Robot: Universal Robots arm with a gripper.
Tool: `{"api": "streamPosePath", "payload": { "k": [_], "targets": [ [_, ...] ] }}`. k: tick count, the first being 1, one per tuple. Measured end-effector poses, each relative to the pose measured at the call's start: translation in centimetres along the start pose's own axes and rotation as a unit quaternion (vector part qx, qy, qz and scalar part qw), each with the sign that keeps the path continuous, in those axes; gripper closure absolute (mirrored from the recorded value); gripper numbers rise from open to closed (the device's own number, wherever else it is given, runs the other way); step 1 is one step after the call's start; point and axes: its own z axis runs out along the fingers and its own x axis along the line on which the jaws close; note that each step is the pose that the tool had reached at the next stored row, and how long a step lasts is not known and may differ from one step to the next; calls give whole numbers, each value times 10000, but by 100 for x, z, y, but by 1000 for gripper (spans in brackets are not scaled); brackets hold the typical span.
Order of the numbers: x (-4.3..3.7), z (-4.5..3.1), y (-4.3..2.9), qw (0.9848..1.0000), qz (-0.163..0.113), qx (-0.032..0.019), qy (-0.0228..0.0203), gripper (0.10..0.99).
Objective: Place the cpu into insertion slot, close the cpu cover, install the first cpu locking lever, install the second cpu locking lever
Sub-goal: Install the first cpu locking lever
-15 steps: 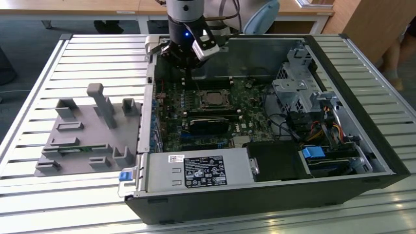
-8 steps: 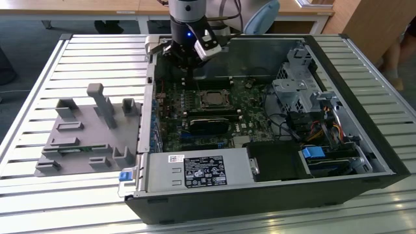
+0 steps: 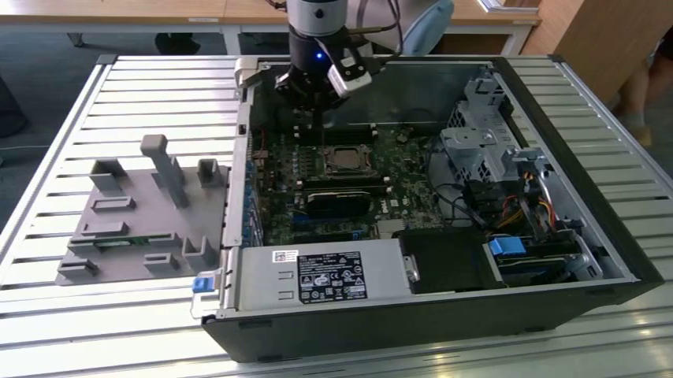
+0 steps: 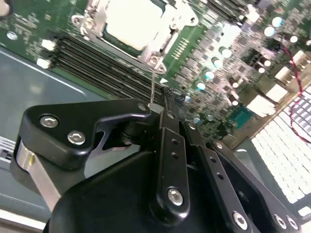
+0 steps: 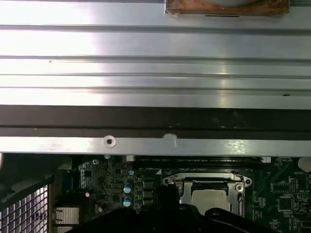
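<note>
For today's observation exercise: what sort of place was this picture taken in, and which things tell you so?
Probably a robotics lab or test workshop. An open computer case lies on a slatted metal table, a robot arm reaches into it, and a grey holder sits beside it.

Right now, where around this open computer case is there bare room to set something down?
The slatted metal table is bare toward the exterior view's left, behind the grey plastic fixture tray, and in a strip along the open black computer case. Inside the case it is crowded: green circuit board, grey power supply box, cables.
</note>
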Motion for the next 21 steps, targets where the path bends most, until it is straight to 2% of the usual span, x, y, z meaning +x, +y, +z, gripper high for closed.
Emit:
{"api": "streamPosePath", "payload": {
  "k": [10, 11, 13, 15, 21],
  "targets": [
    [-335, 38, 9, 10000, 0, -2, 8, 980],
    [-340, 41, 8, 10000, 0, -17, 9, 980],
    [-340, 50, 8, 10000, 1, -91, 10, 980],
    [-340, 56, 5, 9999, 1, -118, 7, 980],
    [-350, 119, 3, 9999, -28, -119, -16, 980]
  ]
}}
